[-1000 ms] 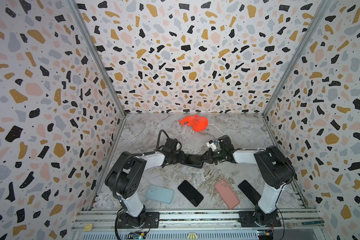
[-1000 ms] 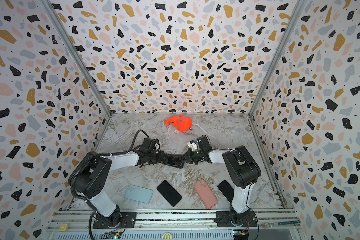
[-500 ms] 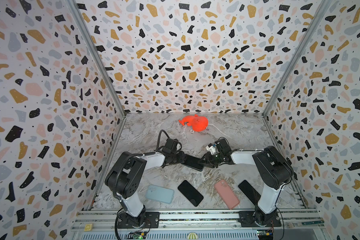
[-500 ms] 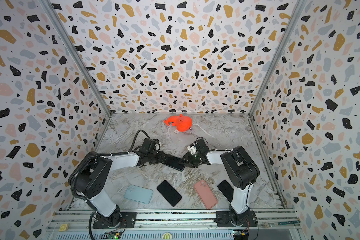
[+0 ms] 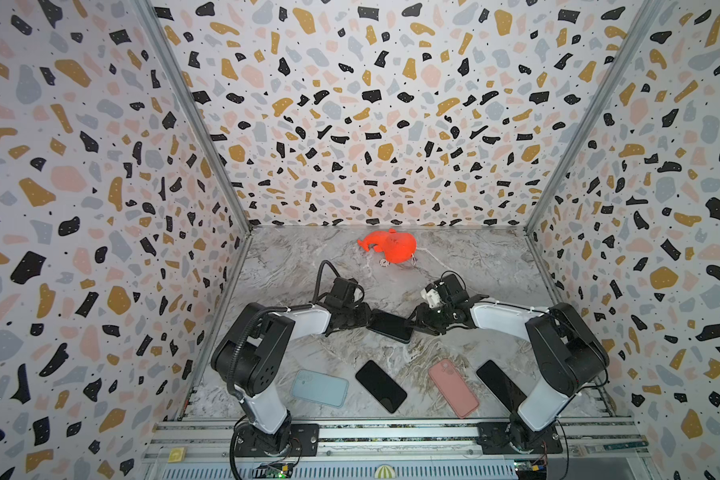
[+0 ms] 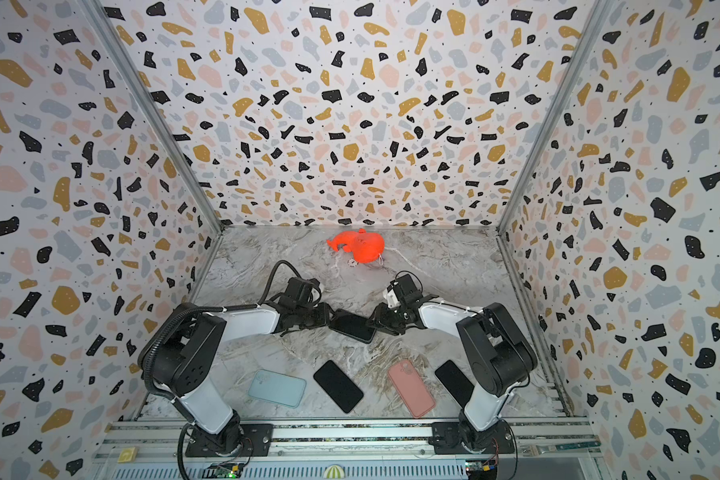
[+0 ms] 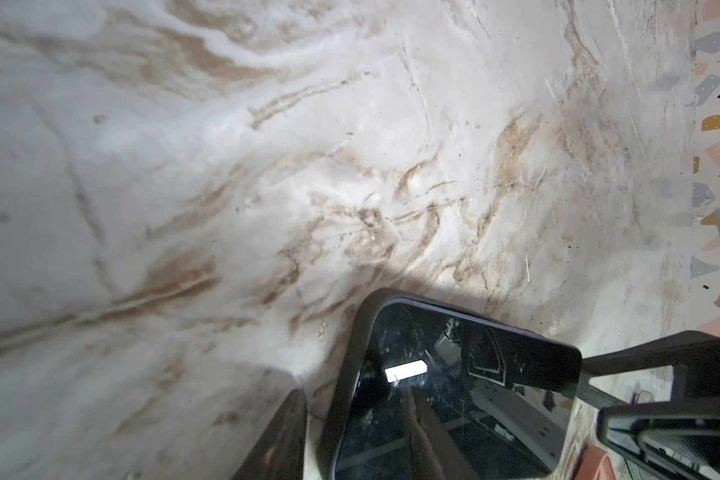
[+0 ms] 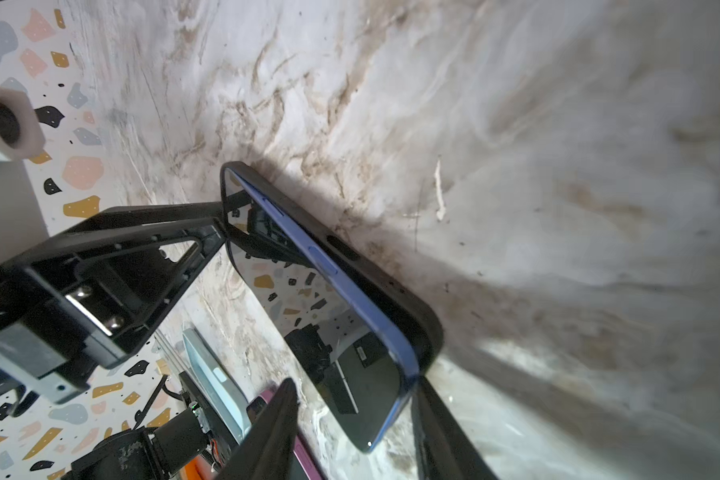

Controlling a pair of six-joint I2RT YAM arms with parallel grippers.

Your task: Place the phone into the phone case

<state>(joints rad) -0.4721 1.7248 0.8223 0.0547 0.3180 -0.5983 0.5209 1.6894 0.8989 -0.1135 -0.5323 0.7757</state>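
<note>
Mid-table, the left gripper [image 5: 367,320] meets the 9 o'clock end of the phone [image 5: 391,327]. One finger [image 8: 163,216] lies on the glass, but clamped or loose I cannot tell. The phone sits tilted in the black phone case [image 8: 387,299]. Its glossy dark screen mirrors the terrazzo wall [image 5: 391,124]. A satin blue rim stands proud of the matte, rounded case lip along one long side. Judged mostly in, with that edge left to press home. At the 3 o'clock end the right gripper [image 5: 414,326] is released, fingers straddling the corner. Veined marble table [image 5: 292,266].

Both arms stretched low toward centre, left gripper [image 5: 366,322] jaws partly spread, perhaps clamping, right gripper [image 5: 415,325] jaws apart
</note>
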